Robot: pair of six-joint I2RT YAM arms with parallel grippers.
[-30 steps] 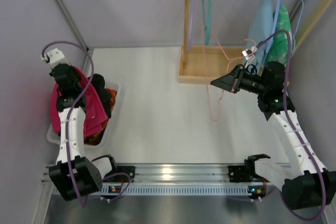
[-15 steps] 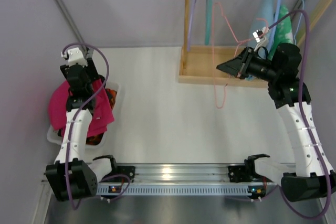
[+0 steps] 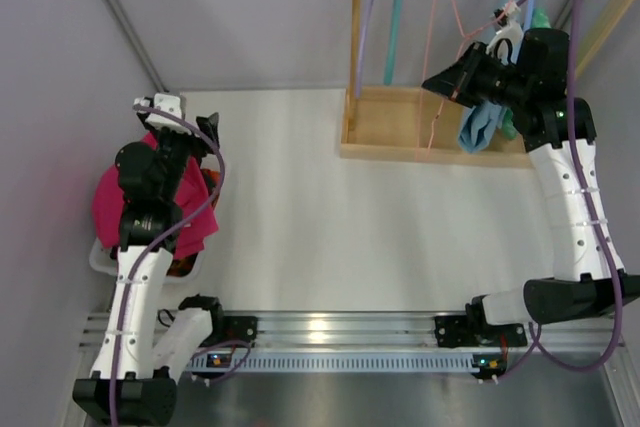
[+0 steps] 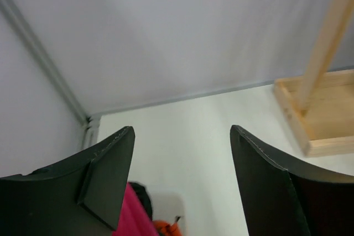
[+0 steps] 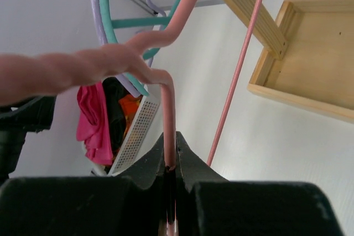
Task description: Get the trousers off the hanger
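Grey walls enclose a white table (image 3: pixel 300 217), seen from above and from both wrists. We see the left gripper (image 3: pixel 207 131) raised with its jaws spread wide and nothing between them; in its own wrist view the left gripper (image 4: pixel 182 134) looks out on bare table and the wall corner. The trousers (image 3: pixel 105 212), a magenta garment, lie directly beneath this gripper, heaped in a white basket (image 3: pixel 98 262) on top of dark and orange cloth; they are touched by neither gripper and are well apart from the right one. From the left wrist we catch only a corner of the trousers (image 4: pixel 135 219), low between the fingers. The right gripper (image 3: pixel 430 82) is lifted high and clamped tight on a pink hanger (image 5: pixel 167 103), whose bare wire rises straight out from between its closed fingers and carries no garment. Just below the right gripper stands a wooden rack (image 3: pixel 385 132), with a teal hanger (image 3: pixel 393 27) and a lavender hanger (image 3: pixel 368 17) hanging ahead of it. A blue cloth (image 3: pixel 480 127) hangs just behind the right gripper's fingers.
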